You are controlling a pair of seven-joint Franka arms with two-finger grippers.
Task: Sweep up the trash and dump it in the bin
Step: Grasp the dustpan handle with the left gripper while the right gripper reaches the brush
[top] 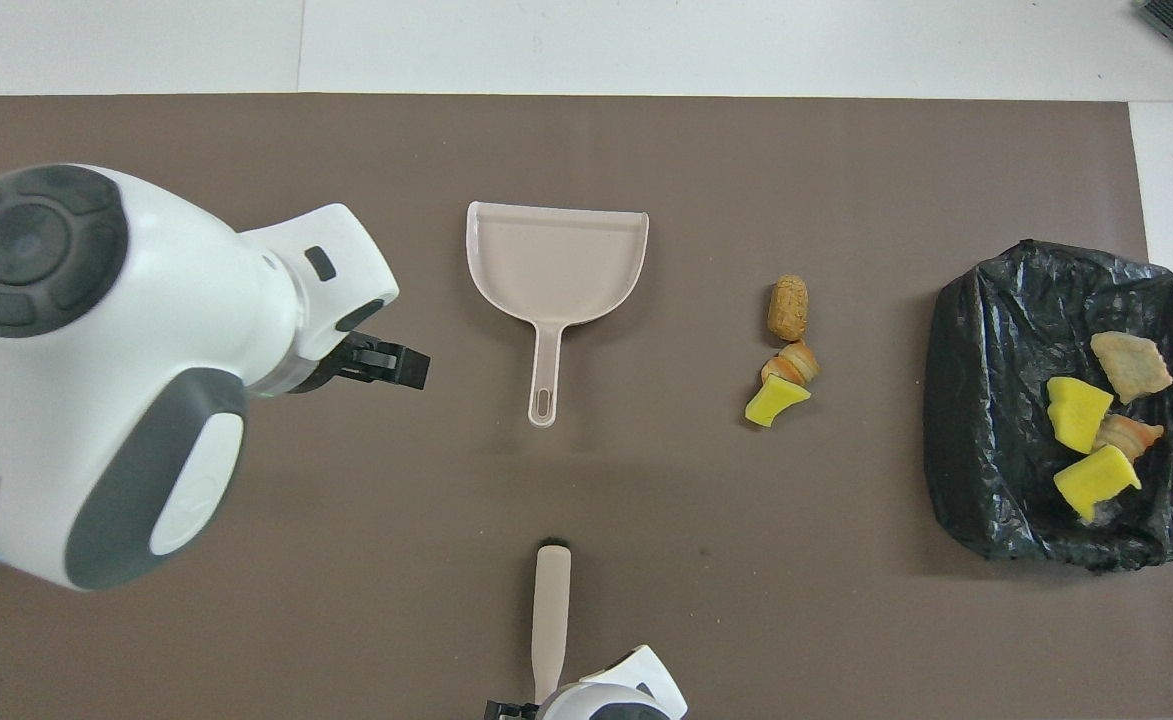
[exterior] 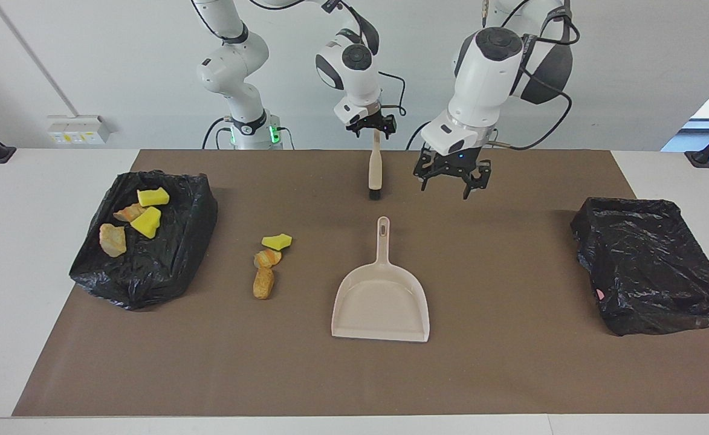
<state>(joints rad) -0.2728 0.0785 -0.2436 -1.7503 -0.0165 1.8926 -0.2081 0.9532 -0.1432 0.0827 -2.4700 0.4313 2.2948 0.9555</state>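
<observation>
Three pieces of trash lie on the brown mat: a yellow sponge chunk (exterior: 277,241) (top: 776,400) and two pastry lumps (exterior: 263,283) (top: 788,307). The beige dustpan (exterior: 381,302) (top: 556,260) lies flat at the middle, its handle pointing toward the robots. My right gripper (exterior: 375,128) is open at the handle end of a beige brush (exterior: 376,166) (top: 551,610), whose dark bristles rest on the mat. My left gripper (exterior: 448,184) (top: 391,362) hangs open over the mat beside the dustpan handle, toward the left arm's end, holding nothing.
A black-bagged bin (exterior: 167,266) (top: 986,400) at the right arm's end holds several more yellow and brown pieces. A second black-bagged bin (exterior: 650,266) sits at the left arm's end with nothing showing in it. In the overhead view the left arm covers that end.
</observation>
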